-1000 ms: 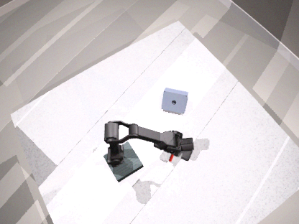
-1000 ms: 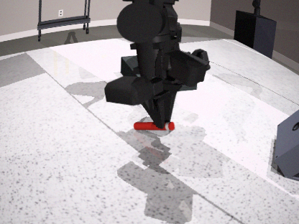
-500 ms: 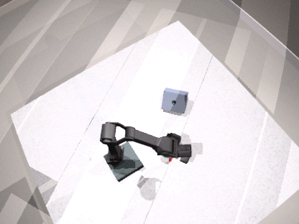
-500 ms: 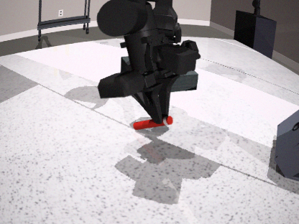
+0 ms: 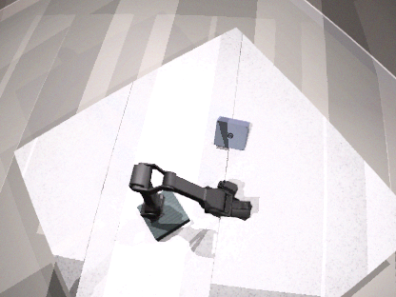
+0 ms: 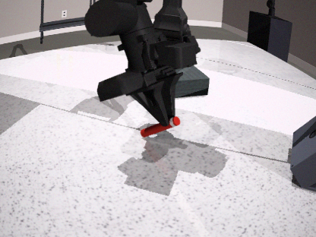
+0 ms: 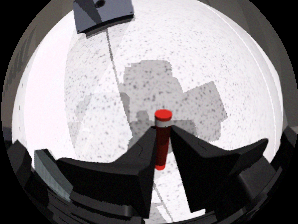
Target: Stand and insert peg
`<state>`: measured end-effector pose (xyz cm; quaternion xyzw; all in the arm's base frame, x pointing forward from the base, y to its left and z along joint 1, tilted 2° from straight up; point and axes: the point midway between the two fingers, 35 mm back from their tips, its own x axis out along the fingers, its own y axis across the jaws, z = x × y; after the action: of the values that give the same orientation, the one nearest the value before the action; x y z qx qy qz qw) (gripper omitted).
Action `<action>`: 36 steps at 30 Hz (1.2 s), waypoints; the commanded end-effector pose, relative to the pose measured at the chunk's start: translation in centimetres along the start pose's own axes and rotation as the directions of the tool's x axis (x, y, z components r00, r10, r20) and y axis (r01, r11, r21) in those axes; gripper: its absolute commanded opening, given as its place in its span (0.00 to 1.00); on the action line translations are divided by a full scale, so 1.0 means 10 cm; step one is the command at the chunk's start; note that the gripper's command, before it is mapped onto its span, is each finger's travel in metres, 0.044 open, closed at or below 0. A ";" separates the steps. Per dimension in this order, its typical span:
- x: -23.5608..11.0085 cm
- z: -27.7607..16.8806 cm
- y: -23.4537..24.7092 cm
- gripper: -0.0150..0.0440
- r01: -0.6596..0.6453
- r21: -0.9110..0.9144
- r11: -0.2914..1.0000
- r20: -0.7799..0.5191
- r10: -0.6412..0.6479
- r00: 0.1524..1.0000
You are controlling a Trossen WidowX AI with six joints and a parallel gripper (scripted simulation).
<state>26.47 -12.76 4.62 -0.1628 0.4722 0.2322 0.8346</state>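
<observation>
Speckled white table (image 6: pixel 76 182) fills the exterior view, with the red peg (image 6: pixel 157 129) at centre frame, tilted with its white-banded end up, raised above its shadow. Gripper (image 6: pixel 169 121) fingers stand narrowly closed on the peg beside its white-banded end. Sloped panel (image 6: pixel 304 156) sits well apart at right edge.

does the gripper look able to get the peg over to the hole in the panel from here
Probably yes: the gripper is shut on the red peg, and nothing stands between it and the sloped panel.
</observation>
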 end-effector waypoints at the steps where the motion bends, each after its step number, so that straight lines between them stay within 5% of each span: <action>1: -0.02 -0.02 0.02 0.34 -0.002 -0.004 1.000 0.033 0.002 0.999; 36: -0.17 -0.21 0.02 0.34 -0.002 -0.004 1.000 0.326 0.003 0.945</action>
<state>24.40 -14.11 5.34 -0.1312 0.3365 0.2531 0.8975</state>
